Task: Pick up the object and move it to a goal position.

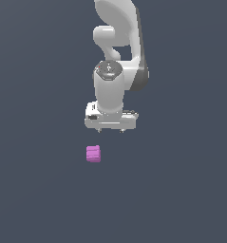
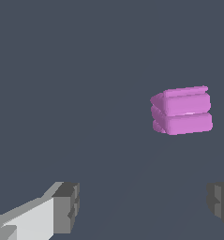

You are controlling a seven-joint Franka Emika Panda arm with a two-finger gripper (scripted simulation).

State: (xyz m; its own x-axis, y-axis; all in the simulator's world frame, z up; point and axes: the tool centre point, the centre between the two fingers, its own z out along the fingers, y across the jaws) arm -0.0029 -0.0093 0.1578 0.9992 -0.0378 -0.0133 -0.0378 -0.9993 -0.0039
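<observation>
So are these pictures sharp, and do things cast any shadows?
Exterior view: flat, even light, slightly soft edges, no clear shadow under the pink block, soft shading on the white hand. Wrist view: the block looks crisp with a small bright highlight, a faint darker streak crosses the floor, and the fingertips are cut off at the edges.

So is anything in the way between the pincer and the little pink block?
Nothing visible is. The pincer is open and apart from the pink block, with only bare grey floor between them in both views.
</observation>
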